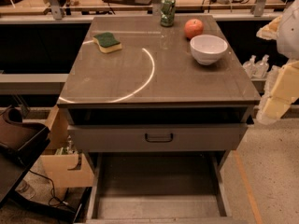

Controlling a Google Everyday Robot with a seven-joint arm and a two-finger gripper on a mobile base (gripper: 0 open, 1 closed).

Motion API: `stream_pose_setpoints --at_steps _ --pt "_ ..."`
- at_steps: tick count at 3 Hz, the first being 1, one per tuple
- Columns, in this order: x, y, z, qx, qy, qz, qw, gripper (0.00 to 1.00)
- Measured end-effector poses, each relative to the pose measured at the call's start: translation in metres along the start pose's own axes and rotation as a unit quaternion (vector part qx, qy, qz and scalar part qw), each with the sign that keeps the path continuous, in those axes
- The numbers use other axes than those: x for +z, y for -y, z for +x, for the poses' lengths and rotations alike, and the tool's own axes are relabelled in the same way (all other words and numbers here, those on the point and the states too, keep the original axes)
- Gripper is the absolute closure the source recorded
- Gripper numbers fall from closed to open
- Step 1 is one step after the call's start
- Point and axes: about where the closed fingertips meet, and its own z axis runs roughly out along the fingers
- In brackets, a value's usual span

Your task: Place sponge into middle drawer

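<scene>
The sponge, dark green on top of pale yellow foam, lies flat on the cabinet top at the back left. The middle drawer is pulled out at the bottom of the view, showing a plain grey floor and thin side walls with nothing in it. My gripper is at the right edge of the view, beside the cabinet's front right corner. It is far from the sponge and holds nothing that I can see.
A white bowl, a round orange-red apple and a green can stand on the cabinet top at the back right. A closed grey drawer front with a dark loop handle sits above the open drawer. Furniture and cables are at the lower left.
</scene>
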Motion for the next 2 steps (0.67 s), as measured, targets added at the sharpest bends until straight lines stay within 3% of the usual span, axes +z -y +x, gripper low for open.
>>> stream_pose_setpoints --at_steps 1,2 --pt "-0.0009 0.0010 -0.0013 0.001 0.002 0.005 1.0000 0.00" --pt "0.0072 0.0100 -0.0072 0.023 0.013 0.031 0.9992 0.00"
